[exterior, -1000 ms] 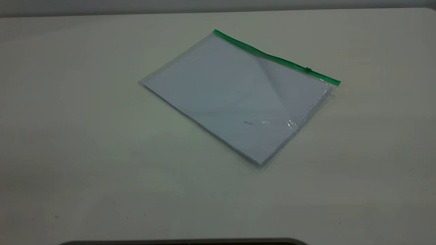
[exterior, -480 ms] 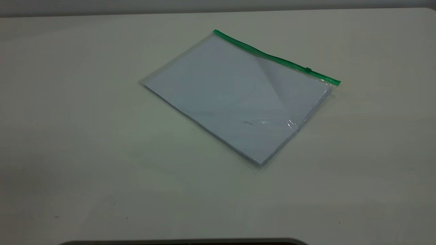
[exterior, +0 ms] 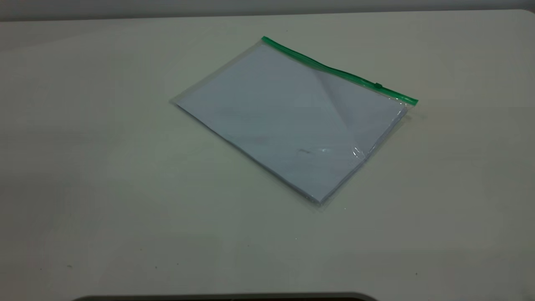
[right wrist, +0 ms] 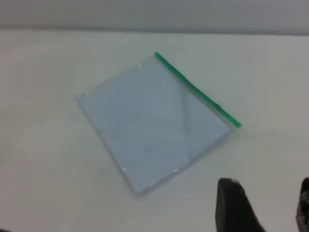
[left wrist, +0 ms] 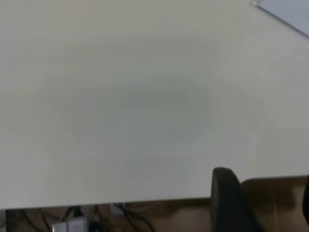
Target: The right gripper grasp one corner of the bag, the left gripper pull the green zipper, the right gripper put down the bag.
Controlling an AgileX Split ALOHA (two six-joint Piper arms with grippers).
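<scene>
A plain lab or test bench set up for robot work, not a home; a bare off-white table (exterior: 104, 188) fills almost every view, with a pale blank wall (exterior: 267, 6) behind its far edge; past the table's near edge, just beside the left gripper (left wrist: 263, 203), lie a brown floor (left wrist: 275, 198) and a tangle of dark cables (left wrist: 82, 215) with a small pale box, the clutter of a rig; ahead of the right gripper (right wrist: 263, 205) the only item on the table is a clear bag (right wrist: 154, 121) of white sheets.
</scene>
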